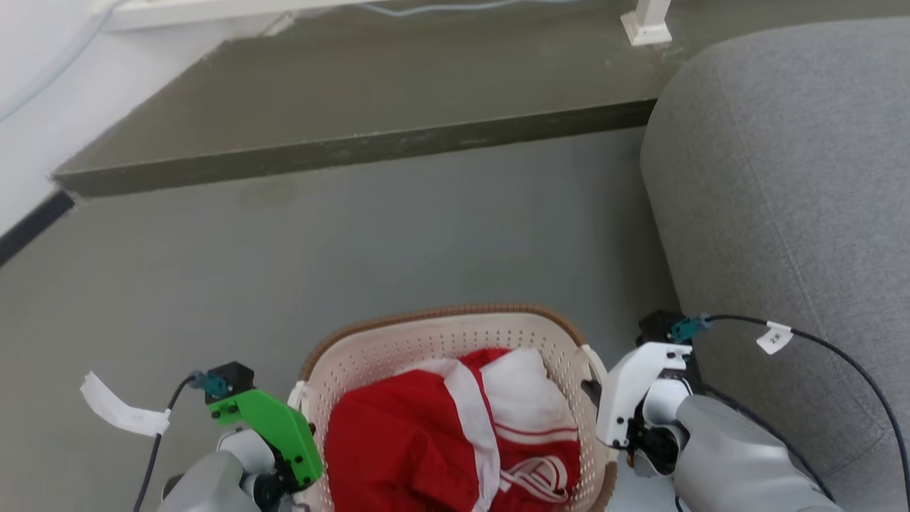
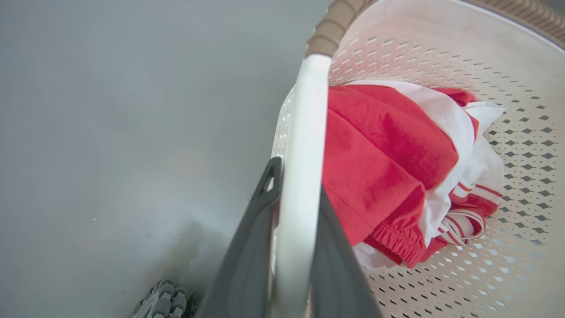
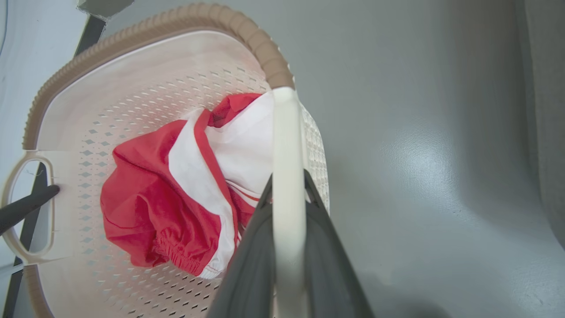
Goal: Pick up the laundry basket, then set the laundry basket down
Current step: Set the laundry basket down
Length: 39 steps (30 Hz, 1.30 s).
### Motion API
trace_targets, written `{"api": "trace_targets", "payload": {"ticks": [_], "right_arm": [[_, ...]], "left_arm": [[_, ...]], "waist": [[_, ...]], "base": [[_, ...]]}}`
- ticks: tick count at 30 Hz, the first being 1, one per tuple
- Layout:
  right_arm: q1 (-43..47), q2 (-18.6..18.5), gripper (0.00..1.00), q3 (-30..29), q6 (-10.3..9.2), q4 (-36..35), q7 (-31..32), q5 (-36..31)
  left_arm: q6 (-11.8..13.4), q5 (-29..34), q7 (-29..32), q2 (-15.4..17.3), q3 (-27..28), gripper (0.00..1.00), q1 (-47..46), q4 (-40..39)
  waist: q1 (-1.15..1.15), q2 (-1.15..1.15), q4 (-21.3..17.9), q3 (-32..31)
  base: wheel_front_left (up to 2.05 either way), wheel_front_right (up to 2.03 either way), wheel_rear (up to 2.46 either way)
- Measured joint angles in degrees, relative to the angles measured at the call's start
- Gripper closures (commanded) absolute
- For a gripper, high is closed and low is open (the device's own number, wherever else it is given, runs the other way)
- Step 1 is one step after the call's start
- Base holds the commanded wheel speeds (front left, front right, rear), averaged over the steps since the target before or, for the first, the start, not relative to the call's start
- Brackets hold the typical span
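Left wall: smooth white wall (image 1: 35, 107), with a black skirting strip (image 1: 28, 226) along its foot.
Left gripper: the left gripper (image 2: 296, 185) has its two dark matt fingers clamped on the left handle (image 2: 304, 128), one finger on each face of it.
Left handle: glossy white plastic, a flat rounded loop joined to the brown rim.
Laundry basket: the laundry basket (image 1: 398, 348) sits at the bottom middle of the head view, between the two grippers and above grey floor. I cannot tell whether it is resting or lifted. It is an oval of cream plastic with walls pierced by rows of small diamond holes and a ribbed, woven-look rim.
Clothes: soft crumpled red-and-white clothes (image 1: 405, 441) lie heaped in the basket, one hem gathered with elastic.
Right handle: the right handle (image 3: 287, 132) is a smooth white bar.
Right gripper: the right gripper (image 3: 288, 192) is closed on that bar, with a finger on either side.
Sofa: the sofa (image 1: 782, 178) is grey woven fabric with a rounded corner, and it is near the right arm.
Far edge: a dark matt step (image 1: 355, 92) runs straight across beyond the basket.
Open room: bare, slightly shiny floor (image 1: 355, 235) spreads ahead to the step and off to the left. On the right the sofa narrows the space.
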Motion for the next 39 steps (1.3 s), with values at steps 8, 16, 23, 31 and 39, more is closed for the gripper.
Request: {"api": "trace_targets", "payload": {"ticks": [8, 16, 23, 31, 39], "right_arm": [[-3.3, -0.2, 1.0, 0.4, -0.65, -1.3, -1.6, -0.2], [-7.6, -0.4, 1.0, 0.8, -1.56, -2.6, -3.9, -1.3], [-12.3, -0.6, 1.0, 0.8, -2.6, -3.2, -6.3, -2.1], [-16.6, -0.6, 1.0, 0.8, -3.6, -3.8, -8.1, -2.6], [-21.4, -0.7, 1.0, 0.9, -4.48, -3.9, -9.5, -3.4]], "left_arm": [[0.0, 0.2, -1.9, 0.6, -0.1, 1.0, -2.9, -1.1], [0.0, 1.0, -3.8, 1.6, -0.5, 1.0, -6.8, -2.3], [0.0, 2.4, -5.4, 2.3, -0.8, 1.0, -11.3, -3.7], [0.0, 3.0, -7.4, 3.3, -0.8, 1.0, -15.2, -5.0], [0.0, 3.6, -9.4, 3.8, -0.9, 1.0, -19.5, -5.9]], "waist": [[0.0, 0.0, -0.3, 4.9], [0.0, 0.0, -0.5, 10.5], [0.01, 0.0, -0.7, 16.4], [0.01, 0.0, -0.9, 21.6], [0.01, 0.0, -0.9, 27.6]], "base": [[0.0, 0.0, 0.0], [0.0, 0.0, 0.0], [0.0, 0.0, 0.0], [0.0, 0.0, 0.0], [0.0, 0.0, 0.0]]}}
